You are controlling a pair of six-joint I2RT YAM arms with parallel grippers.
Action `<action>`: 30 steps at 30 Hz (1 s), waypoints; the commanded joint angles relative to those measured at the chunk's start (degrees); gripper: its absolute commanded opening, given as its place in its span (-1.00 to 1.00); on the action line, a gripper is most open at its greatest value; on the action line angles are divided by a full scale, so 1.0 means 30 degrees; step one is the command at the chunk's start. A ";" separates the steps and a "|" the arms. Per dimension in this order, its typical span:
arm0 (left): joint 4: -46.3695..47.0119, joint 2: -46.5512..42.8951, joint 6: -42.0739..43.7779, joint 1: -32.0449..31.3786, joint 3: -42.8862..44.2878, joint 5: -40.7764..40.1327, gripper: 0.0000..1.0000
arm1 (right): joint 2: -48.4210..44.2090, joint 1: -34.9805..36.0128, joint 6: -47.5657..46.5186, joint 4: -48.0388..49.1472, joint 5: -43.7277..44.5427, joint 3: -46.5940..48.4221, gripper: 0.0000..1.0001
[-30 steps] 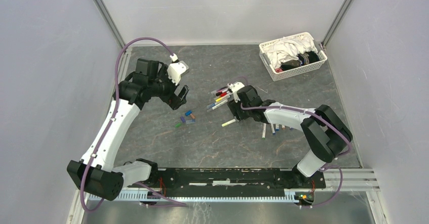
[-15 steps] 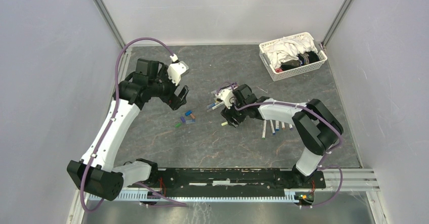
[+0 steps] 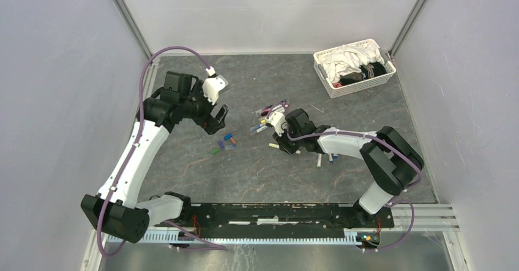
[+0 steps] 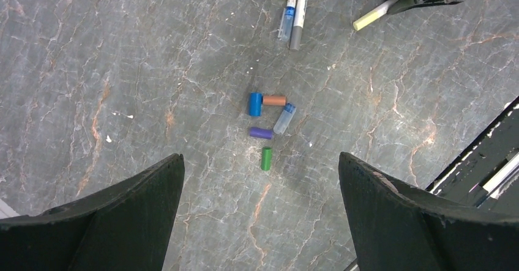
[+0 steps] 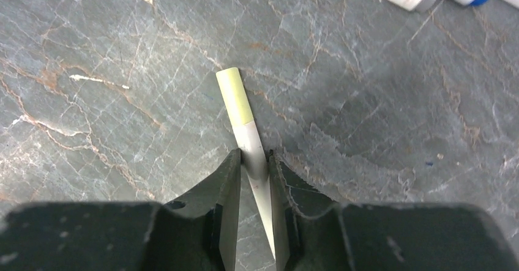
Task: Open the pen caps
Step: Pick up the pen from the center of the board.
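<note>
Barrel of the yellow-capped pen is clamped in the right gripper, its cap seemingly left exposed for pulling, while the left gripper is held wide.

soft, even overhead light, faint shadows on the table, all views sharp.

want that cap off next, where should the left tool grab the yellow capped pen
On the pale yellow cap, across its width, coming from its free end. The right tool clamps the white barrel just behind it, so the cap sticks out clear.
</note>
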 commanded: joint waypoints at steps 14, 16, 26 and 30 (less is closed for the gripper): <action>-0.2157 0.0475 0.2192 0.0092 0.1260 0.2860 1.00 | -0.3444 0.0223 0.2830 -0.0247 0.1511 -0.5161 -0.16; -0.2489 0.0672 0.2452 0.0093 0.1436 0.3181 1.00 | -0.3554 0.0260 0.3136 -0.0042 0.1731 -0.5266 -0.58; -0.2865 0.0291 0.5846 -0.0023 -0.1816 0.6758 1.00 | -0.6035 0.0403 0.5376 0.2501 -0.4477 -0.4127 -1.00; -0.2814 -0.0091 0.7114 -0.0766 -0.3093 0.8099 1.00 | -0.5424 0.0399 0.7180 0.3592 -1.0173 -0.2624 -1.00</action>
